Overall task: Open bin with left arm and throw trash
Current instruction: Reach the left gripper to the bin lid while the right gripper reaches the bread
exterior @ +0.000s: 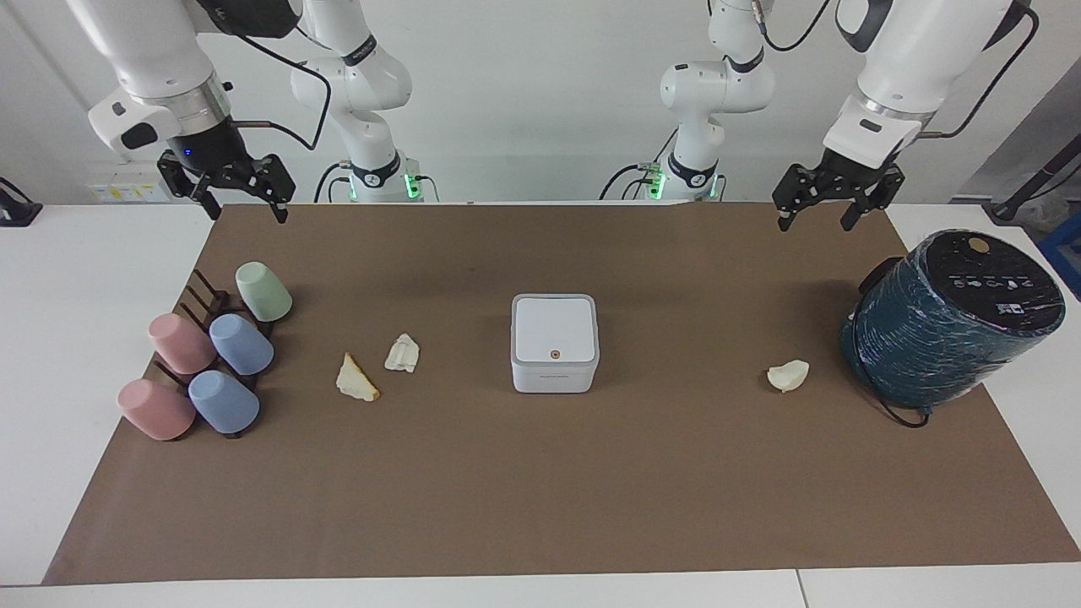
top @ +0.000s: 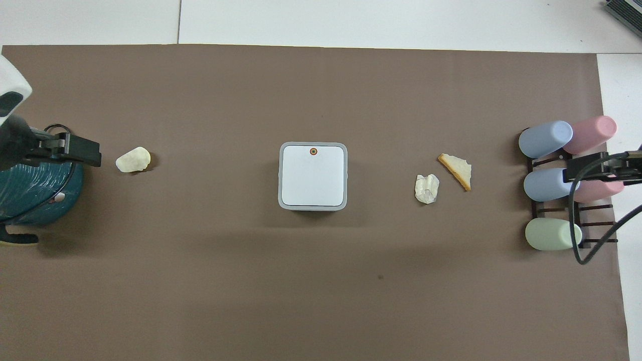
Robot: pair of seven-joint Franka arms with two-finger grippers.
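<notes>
Overhead view cut off both grippers at the frame edges. Bin [exterior: 554, 342] sat mid-mat, lid shut, well apart from both. Left gripper [exterior: 826, 213] hung with fingers spread over the side of the mat, above the teal cylinder [exterior: 950, 321]. One scrap [exterior: 788, 375] lay beside the cylinder. Right gripper [exterior: 240, 203], fingers also apart, waited up over the cup rack [exterior: 203, 297]. A wedge [exterior: 355, 379] and crumpled scrap [exterior: 403, 353] lay between rack and bin.
</notes>
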